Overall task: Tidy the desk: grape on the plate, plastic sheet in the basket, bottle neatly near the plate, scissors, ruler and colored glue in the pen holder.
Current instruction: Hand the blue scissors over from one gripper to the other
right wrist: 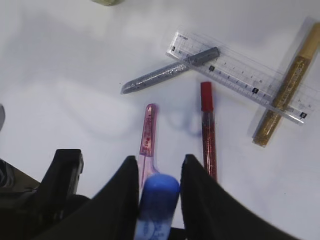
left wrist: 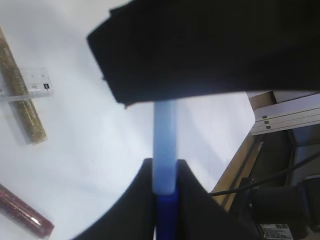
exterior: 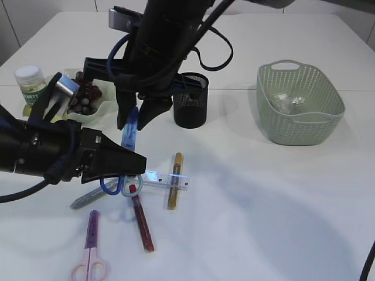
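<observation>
Two grippers meet on blue scissors (exterior: pixel 130 133), above table, left of pen holder (exterior: pixel 192 108). Left gripper (exterior: pixel 140 165) clamps handle end. Right gripper (exterior: pixel 137 114) straddles blade end; contact unclear, cannot tell if gripping. Below on table: ruler (exterior: pixel 153 177) across gold glue (exterior: pixel 174 190), red glue (exterior: pixel 142 222), grey glue (exterior: pixel 88 199), pink scissors (exterior: pixel 91 246). Grapes (exterior: pixel 85 96) on plate, plastic sheet (exterior: pixel 290 100) in basket (exterior: pixel 328 88).
</observation>
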### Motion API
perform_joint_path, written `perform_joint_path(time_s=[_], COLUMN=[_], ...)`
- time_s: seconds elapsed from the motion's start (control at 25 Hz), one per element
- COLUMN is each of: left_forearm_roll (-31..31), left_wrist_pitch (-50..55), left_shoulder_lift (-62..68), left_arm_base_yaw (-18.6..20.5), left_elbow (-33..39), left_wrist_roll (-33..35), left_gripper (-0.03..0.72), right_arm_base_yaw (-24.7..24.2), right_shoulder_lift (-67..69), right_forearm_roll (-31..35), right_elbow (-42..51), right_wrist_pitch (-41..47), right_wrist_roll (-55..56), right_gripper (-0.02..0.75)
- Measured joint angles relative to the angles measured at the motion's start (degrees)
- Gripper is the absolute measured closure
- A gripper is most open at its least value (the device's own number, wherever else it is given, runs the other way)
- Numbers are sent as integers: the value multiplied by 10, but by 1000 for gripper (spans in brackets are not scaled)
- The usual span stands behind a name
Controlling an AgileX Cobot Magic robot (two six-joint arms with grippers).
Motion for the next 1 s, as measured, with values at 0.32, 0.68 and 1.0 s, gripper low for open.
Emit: perform_joint_path(time_s=[0.32,0.68,1.0], left_forearm_roll=[-3,14,25], left_wrist_pitch=[1,-17,-17], left_shoulder_lift=[0,0,0], left_arm_base_yaw=[0,0,0], left_elbow=[0,0,0], left_wrist_roll=[-2,-34,-59], left_gripper=[651,651,651], right_arm_base_yaw=[0,0,0], right_shoulder_lift=[0,0,0], right_forearm_roll=[-3,-18,-48], right_elbow=[0,0,0], right_wrist_pitch=[-13,-33,-47], right_wrist_roll=[-2,-2,-2], right_gripper=[496,496,496])
